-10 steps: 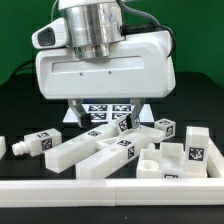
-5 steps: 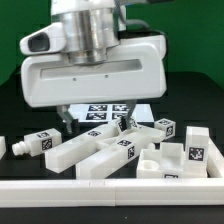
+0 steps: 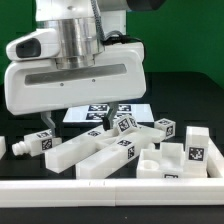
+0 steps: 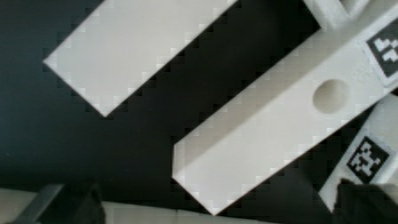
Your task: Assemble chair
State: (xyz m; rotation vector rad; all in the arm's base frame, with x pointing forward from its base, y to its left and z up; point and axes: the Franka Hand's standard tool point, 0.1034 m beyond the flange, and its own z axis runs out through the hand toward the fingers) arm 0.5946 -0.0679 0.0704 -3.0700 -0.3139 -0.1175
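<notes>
Exterior view: my claw (image 3: 78,114) hangs over the desk (image 3: 185,112), toward that view's left. Its broad white body leaves both fingers showing below it. The chair parts lie in a loose row along the desk's near edge, just behind the plain border rail (image 3: 110,186). A short tagged block (image 3: 36,143) sits at the view's left end and the long bars (image 3: 92,152) in the middle. A tagged cube (image 3: 165,127) and a heap of blocky pieces (image 3: 190,155) are toward the view's right. The marker board (image 3: 105,112) lies flat behind them, partly hidden by my claw's body. The long bars sit just in front of the claw and lower.

Wrist view: my fingertips (image 4: 63,205) stand wide apart, gripping nothing. Two white bars slant across, roughly parallel, with a strip of black desk between them. The bar with a round hole (image 4: 267,140) has its blunt end between my fingertips, farther down. Contact: cannot tell. The plain bar (image 4: 151,50) lies beside it. A tag shows on a further piece (image 4: 374,152).
</notes>
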